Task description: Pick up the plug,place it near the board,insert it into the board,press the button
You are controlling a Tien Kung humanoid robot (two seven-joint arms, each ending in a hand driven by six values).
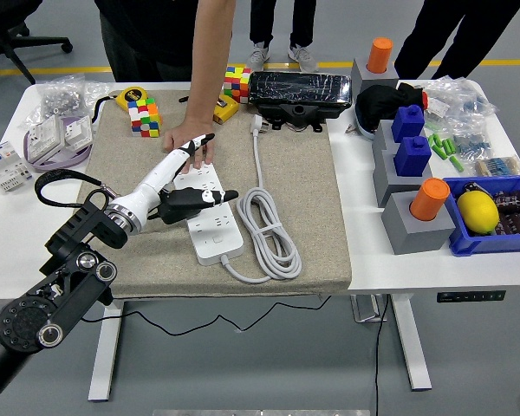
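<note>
One left hand (pixel 184 178) hovers over the board (pixel 210 214), fingers (pixel 210 196) spread, grasping nothing, plug (pixel 258 126) close by.

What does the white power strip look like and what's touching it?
The white power strip is a long, flat, plastic-looking bar with rows of sockets on top. It lies flat and slanted on the beige mat. A thick white cord leaves its near end and coils beside it on the right. The left robot hand reaches over it, its dark fingers lying across the top. A person's hand presses the strip at its far end.
</note>
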